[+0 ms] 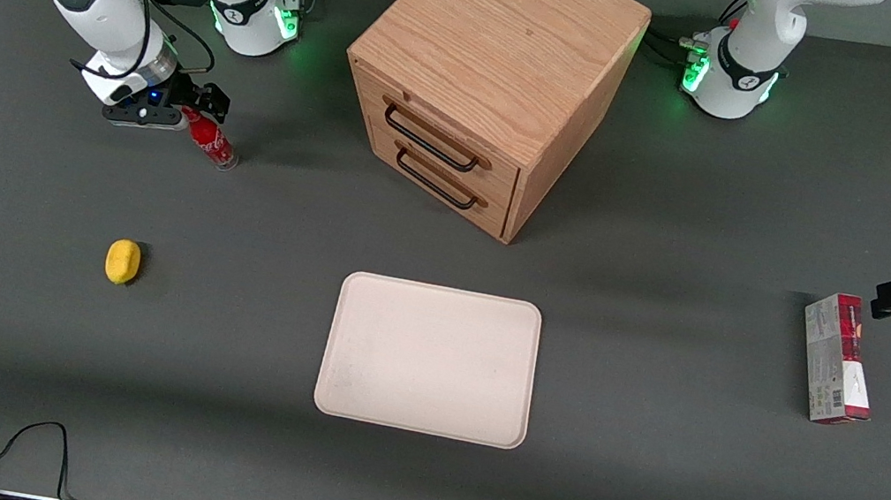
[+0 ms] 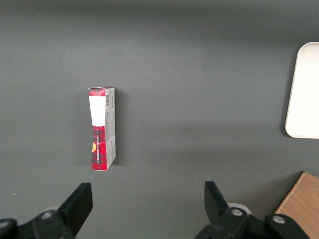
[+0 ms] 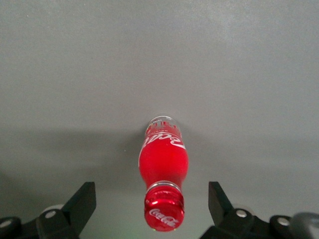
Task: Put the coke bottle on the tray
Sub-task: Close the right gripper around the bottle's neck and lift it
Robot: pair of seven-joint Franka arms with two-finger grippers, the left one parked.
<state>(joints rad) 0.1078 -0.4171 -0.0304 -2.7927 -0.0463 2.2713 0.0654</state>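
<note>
The coke bottle (image 1: 211, 139) (image 3: 163, 164) stands upright on the grey table toward the working arm's end, farther from the front camera than the tray. It is slim and red, with white script and a clear base. My gripper (image 1: 186, 110) (image 3: 151, 185) hangs just above it, open. Its fingers (image 3: 84, 201) stand wide on either side of the red cap, well apart from it. The cream-white tray (image 1: 428, 359) (image 2: 304, 89) lies flat at the table's middle with nothing on it.
A wooden two-drawer cabinet (image 1: 490, 78) stands farther from the front camera than the tray. A small yellow object (image 1: 123, 261) lies nearer the front camera than the bottle. A red-and-grey carton (image 1: 837, 359) (image 2: 102, 128) lies toward the parked arm's end.
</note>
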